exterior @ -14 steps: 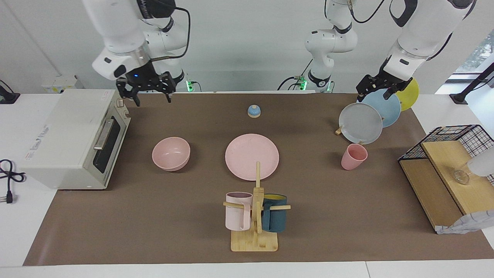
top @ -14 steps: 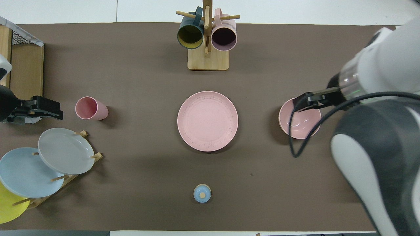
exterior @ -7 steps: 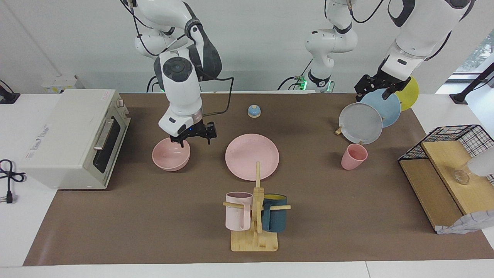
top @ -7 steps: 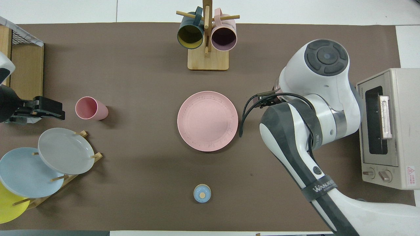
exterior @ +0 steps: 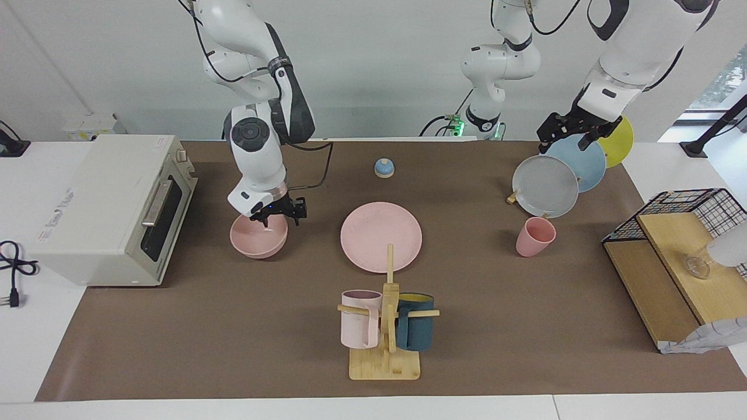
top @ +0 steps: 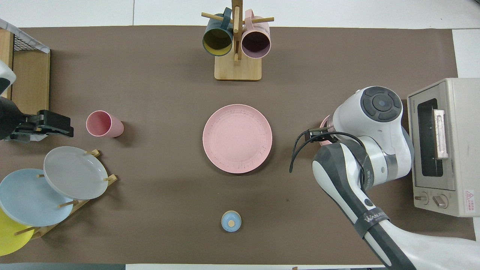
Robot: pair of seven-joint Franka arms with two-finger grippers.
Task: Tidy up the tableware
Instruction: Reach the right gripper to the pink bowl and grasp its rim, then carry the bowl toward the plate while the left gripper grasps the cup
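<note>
The plate (exterior: 381, 235), bowl (exterior: 258, 239) and cup (exterior: 534, 236) share one matt pink finish, plastic-looking and smooth (the plate carries faint dark speckles in the overhead view). The table cover (exterior: 245, 326) is brown and matt, like paper or thin cloth. The mug stand (exterior: 386, 350) is pale wood, lightly sealed. The toaster oven (exterior: 111, 210) has a dull cream metal shell and a shiny handle. The wire basket (exterior: 694, 204) is black metal over a wooden board. Both arms wear glossy white plastic shells.

matte pink plate (exterior: 381, 236), pink bowl (exterior: 257, 239), pink cup (exterior: 534, 237), brown table mat (exterior: 245, 326), grey, blue, yellow plates (exterior: 545, 186)
</note>
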